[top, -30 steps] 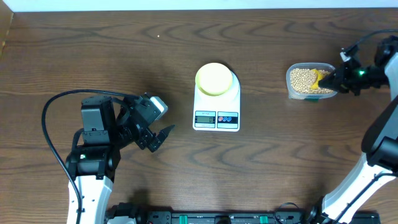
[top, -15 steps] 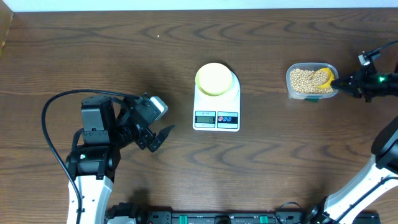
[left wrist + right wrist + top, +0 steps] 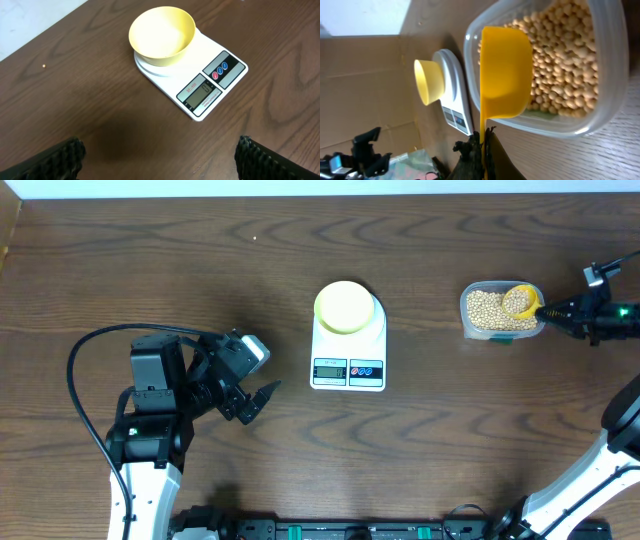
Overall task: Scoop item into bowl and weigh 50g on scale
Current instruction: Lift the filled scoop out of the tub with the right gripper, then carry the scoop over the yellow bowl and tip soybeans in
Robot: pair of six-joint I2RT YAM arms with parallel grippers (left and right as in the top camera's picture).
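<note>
Scoop has levelled, overhead showing beans inside; right hand clamps its handle, left hand gapes.

Pinches the thin handle of a bright yellow scoop between the right fingers, shut tight on it at the bottom edge. Holds the scoop's cup across the near rim of a clear plastic tub, outer side toward the lens, inside hidden. Shows tan beans heaped in the tub, filling most of it. Shows beyond, well apart on the brown counter, a white scale with a pale yellow bowl on its platform. Catches a dark arm far off at lower left, blurred.
</note>
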